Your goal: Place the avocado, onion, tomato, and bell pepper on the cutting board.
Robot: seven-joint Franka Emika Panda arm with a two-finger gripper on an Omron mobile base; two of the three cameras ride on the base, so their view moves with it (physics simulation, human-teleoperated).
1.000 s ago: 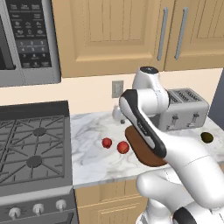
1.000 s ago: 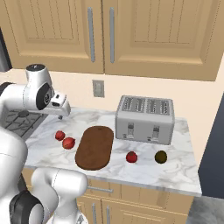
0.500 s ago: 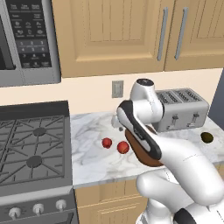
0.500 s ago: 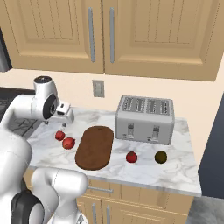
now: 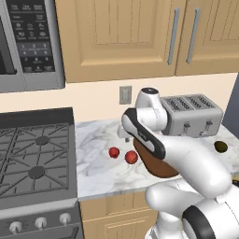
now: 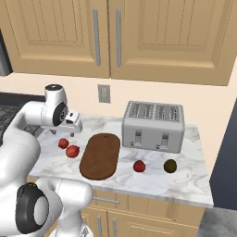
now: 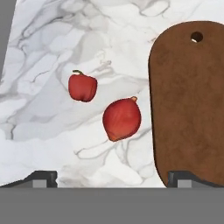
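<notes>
No legible writing except on microwave panel. Gripper (image 7: 112, 177) fingers wide apart, holding nothing, above marble counter (image 7: 52, 52). Smooth red pepper (image 7: 82, 87) and rounded onion (image 7: 122, 119) just beside matte brown wood board (image 7: 188, 100), bare, w/ hole. Tomato (image 6: 139, 166), dark avocado (image 6: 170, 165) before metal toaster (image 6: 154, 126).

arm: bent forward, low | gripper (image 7: 112, 177): jaws spread wide, apparently empty, pointing down

- Sitting at the back of the marble counter (image 6: 152, 178): silver toaster (image 6: 154, 126).
- Flanking it leftward: gas stove (image 5: 35, 154), under the microwave (image 5: 28, 44).
- Hanging above: wooden cabinets (image 6: 139, 37).
</notes>
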